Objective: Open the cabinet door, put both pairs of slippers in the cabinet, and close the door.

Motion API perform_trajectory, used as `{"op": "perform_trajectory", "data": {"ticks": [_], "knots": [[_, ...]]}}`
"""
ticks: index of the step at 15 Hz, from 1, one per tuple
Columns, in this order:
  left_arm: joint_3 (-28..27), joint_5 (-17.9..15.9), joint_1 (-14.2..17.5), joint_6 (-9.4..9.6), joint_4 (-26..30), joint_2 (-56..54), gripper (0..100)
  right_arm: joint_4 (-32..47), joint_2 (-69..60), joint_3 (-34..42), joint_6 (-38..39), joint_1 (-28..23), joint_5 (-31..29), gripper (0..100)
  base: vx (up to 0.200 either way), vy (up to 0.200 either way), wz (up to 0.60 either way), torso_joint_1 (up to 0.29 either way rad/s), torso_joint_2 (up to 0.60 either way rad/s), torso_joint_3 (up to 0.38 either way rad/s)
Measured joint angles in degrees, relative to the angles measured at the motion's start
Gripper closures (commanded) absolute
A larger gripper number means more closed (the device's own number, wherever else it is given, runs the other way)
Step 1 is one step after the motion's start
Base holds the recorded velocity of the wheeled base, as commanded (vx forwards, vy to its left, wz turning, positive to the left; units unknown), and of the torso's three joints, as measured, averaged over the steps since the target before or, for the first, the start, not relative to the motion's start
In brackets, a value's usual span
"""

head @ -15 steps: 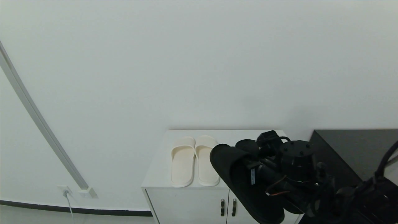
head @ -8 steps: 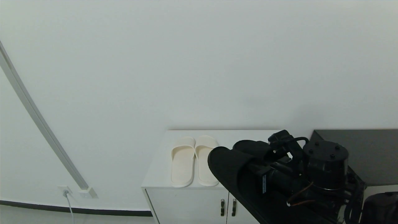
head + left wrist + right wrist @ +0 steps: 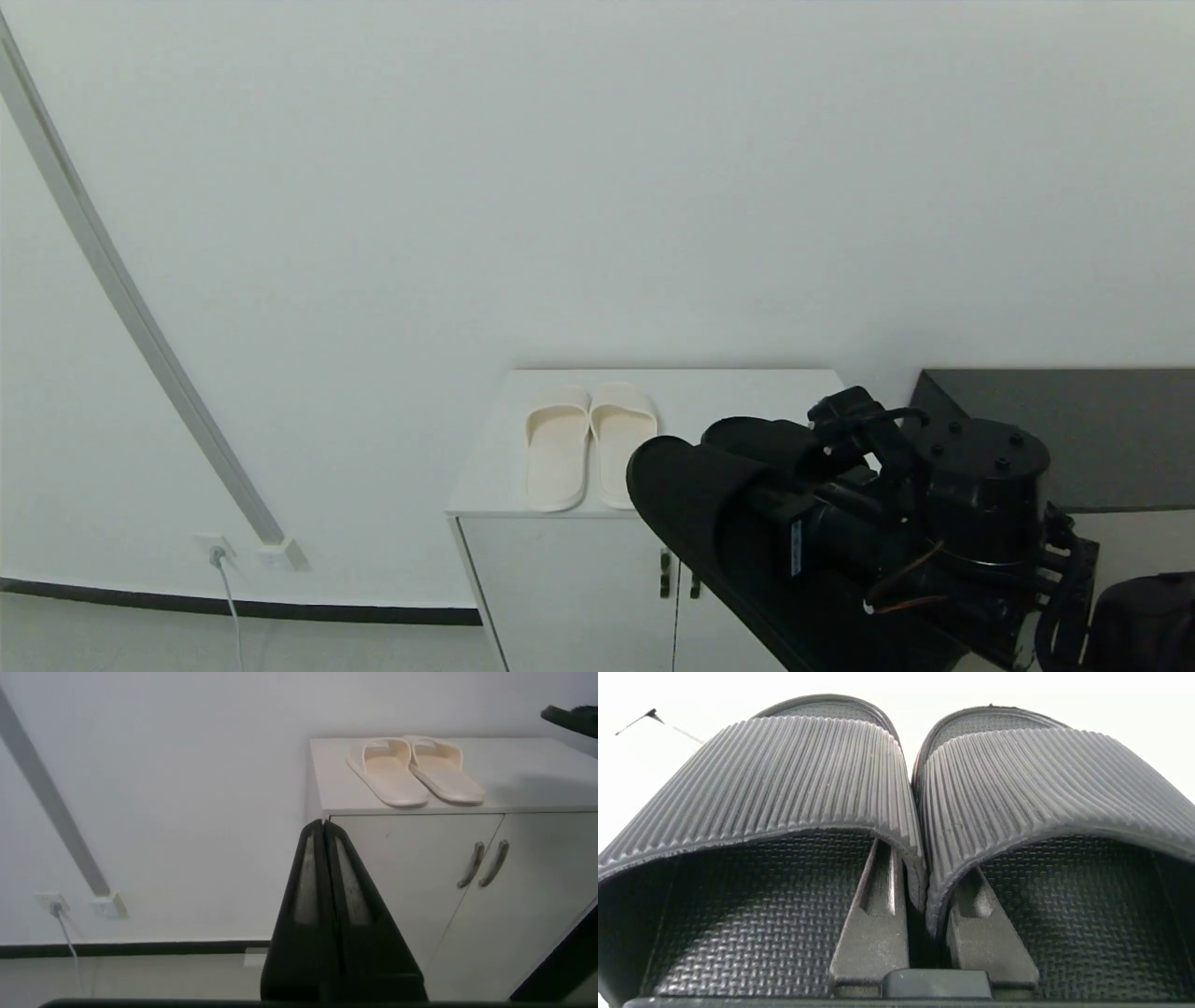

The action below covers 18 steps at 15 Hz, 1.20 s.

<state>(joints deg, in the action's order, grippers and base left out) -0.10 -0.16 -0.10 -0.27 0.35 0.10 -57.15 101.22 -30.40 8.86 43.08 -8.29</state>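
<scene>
A white cabinet (image 3: pixel 747 392) stands against the wall with both doors shut, its two handles (image 3: pixel 679 579) side by side. A pair of white slippers (image 3: pixel 590 446) lies on its top, left of the middle. In front of the cabinet's right half, my right gripper (image 3: pixel 775 509) holds a pair of black slippers (image 3: pixel 691 485) in the air. In the right wrist view that gripper (image 3: pixel 920 924) is shut on the inner walls of the two black slippers (image 3: pixel 813 775). My left gripper (image 3: pixel 324 835) is shut and empty, low and left of the cabinet (image 3: pixel 542 775), with the white slippers (image 3: pixel 416 765) beyond it.
A dark counter (image 3: pixel 1074 429) adjoins the cabinet on the right. A slanted grey conduit (image 3: pixel 121 289) runs down the wall to a socket (image 3: pixel 217 551) with a cable. Open floor lies left of the cabinet.
My right arm swung right and rose a little with the black slippers. Since half a second ago the whole head view has shifted, so the cabinet sits higher and looks smaller.
</scene>
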Motion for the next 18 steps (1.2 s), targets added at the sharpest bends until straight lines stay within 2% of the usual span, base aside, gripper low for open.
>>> {"op": "perform_trajectory", "data": {"ticks": [2, 18], "knots": [[0.0, 0.0, 0.0, -0.02, 0.0, 0.0, 100, 0.0, 0.0, 0.0, 0.0, -0.1, 0.0, 100, -0.2, 0.0, 0.0, 0.0, 0.01, 0.002], [0.0, 0.0, 0.0, 0.02, 0.0, 0.0, 100, -1.2, 0.7, 2.7, -2.8, -0.8, 1.8, 100, 0.0, 0.0, 0.0, -0.003, 0.0, 0.003]]}}
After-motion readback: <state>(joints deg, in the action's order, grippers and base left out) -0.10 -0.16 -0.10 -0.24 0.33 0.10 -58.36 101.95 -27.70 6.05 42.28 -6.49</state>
